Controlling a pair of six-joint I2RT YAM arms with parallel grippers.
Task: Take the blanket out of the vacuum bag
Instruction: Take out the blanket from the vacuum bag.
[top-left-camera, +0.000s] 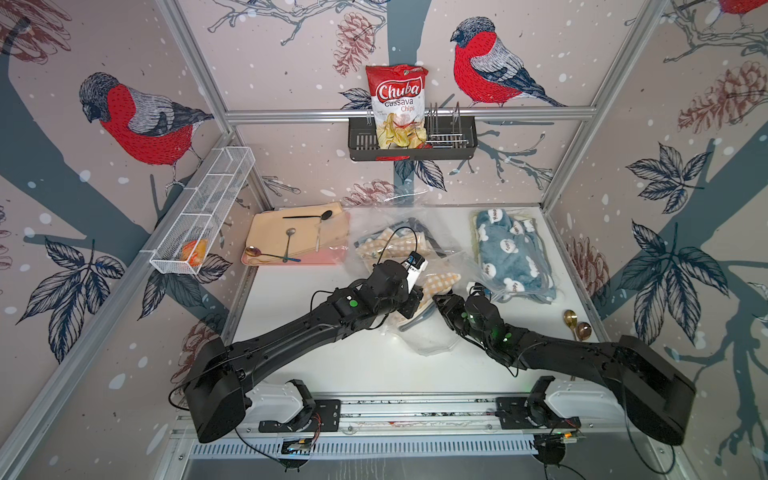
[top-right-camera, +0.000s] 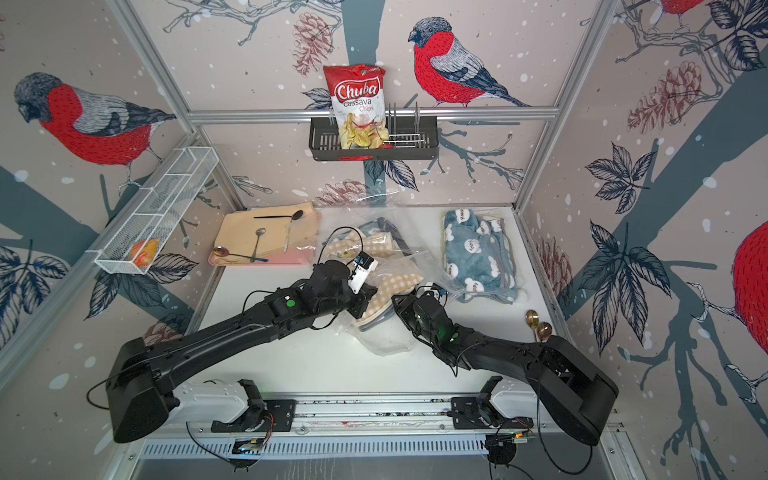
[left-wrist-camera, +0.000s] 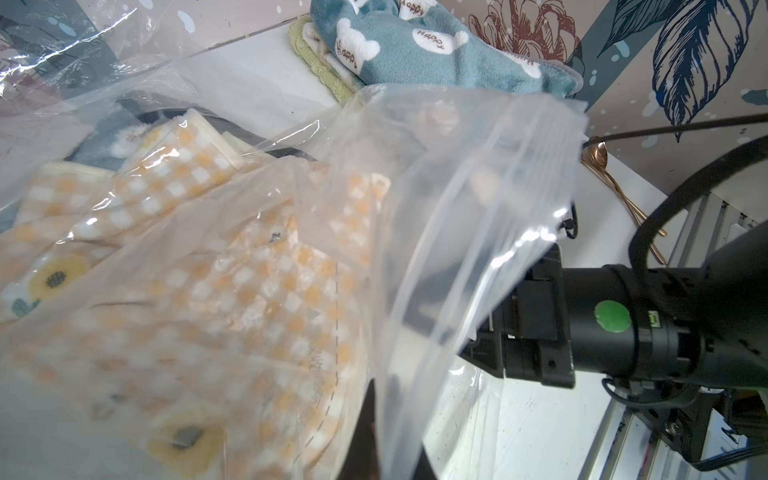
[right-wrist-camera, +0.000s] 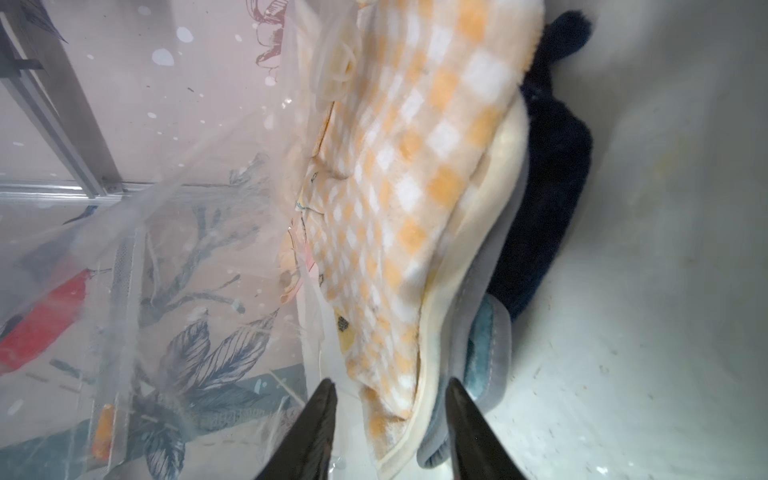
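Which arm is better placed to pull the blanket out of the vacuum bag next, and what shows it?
Right. Its wrist view shows the right gripper open, astride the checked blanket's edge. The left gripper sits against the vacuum bag's plastic, probably better suited to steadying it.

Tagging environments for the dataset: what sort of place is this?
Probably a lab robot cell dressed as a home, not a real room: aluminium frame holding bird wallpaper panels, two arms mounted on a front rail, and props like a chips bag in a wall rack.
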